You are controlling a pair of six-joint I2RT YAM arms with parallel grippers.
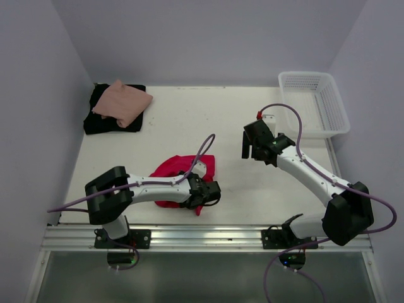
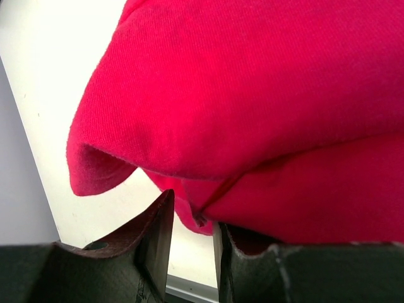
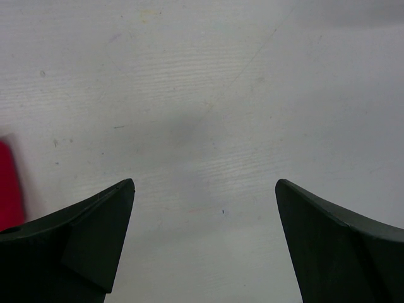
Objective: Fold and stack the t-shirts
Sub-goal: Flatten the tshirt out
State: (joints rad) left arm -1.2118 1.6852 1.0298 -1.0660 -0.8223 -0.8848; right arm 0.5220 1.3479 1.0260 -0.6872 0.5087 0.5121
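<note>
The bright red t-shirt [image 1: 178, 172] lies bunched on the table near the front, left of centre. My left gripper [image 1: 210, 193] is at its right front edge. In the left wrist view the red t-shirt [image 2: 252, 107] fills the frame and drapes over the right finger. The left gripper [image 2: 192, 208] has its jaws a little apart, with only table showing between them and a fold of cloth at the tips. The salmon-pink t-shirt [image 1: 124, 101] lies folded on the black t-shirt [image 1: 100, 121] at the back left. My right gripper [image 1: 250, 149] is open and empty above bare table [image 3: 205, 183].
A white lattice basket [image 1: 314, 101] stands at the back right corner. A sliver of the red t-shirt [image 3: 9, 183] shows at the left edge of the right wrist view. The metal rail [image 1: 208, 235] runs along the table's front edge.
</note>
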